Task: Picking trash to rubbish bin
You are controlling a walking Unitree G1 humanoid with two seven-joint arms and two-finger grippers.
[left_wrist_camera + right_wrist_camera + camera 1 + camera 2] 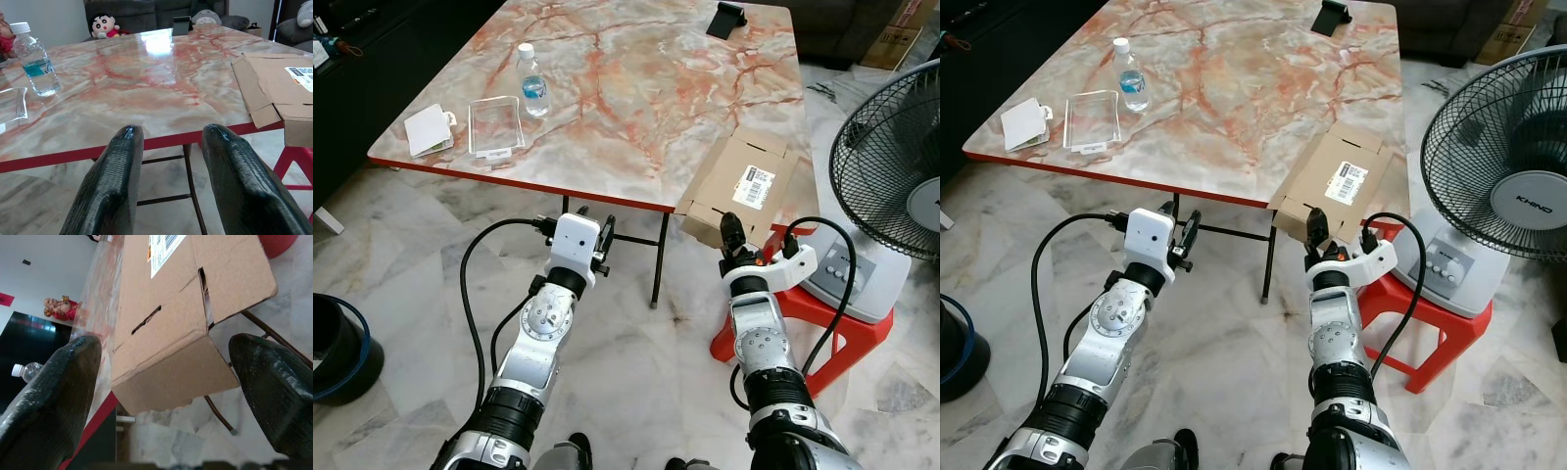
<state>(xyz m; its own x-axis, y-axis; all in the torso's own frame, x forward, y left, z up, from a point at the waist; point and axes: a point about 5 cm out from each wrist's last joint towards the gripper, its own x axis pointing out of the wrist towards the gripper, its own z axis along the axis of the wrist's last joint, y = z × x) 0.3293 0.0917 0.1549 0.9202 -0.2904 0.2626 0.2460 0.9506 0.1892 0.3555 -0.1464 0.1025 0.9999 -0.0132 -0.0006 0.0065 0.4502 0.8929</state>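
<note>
A shallow cardboard box (744, 181) with a white label overhangs the marble table's (646, 98) near right edge. On the table's left part stand a plastic water bottle (532, 83), a clear plastic tray (495, 125) and a white packet (429, 129). The black rubbish bin (337, 348) sits on the floor at far left. My right gripper (732, 235) is open just below the box's near edge, with the box (171, 328) close ahead between its fingers. My left gripper (605, 233) is open, empty, below the table's red front edge (161, 142).
A standing fan (891, 166) rests on a red plastic stool (803, 313) right of the table, close to my right arm. A black object (729, 18) lies at the table's far end. Soft toys and a dark sofa (146, 17) stand beyond it. Marble floor lies below.
</note>
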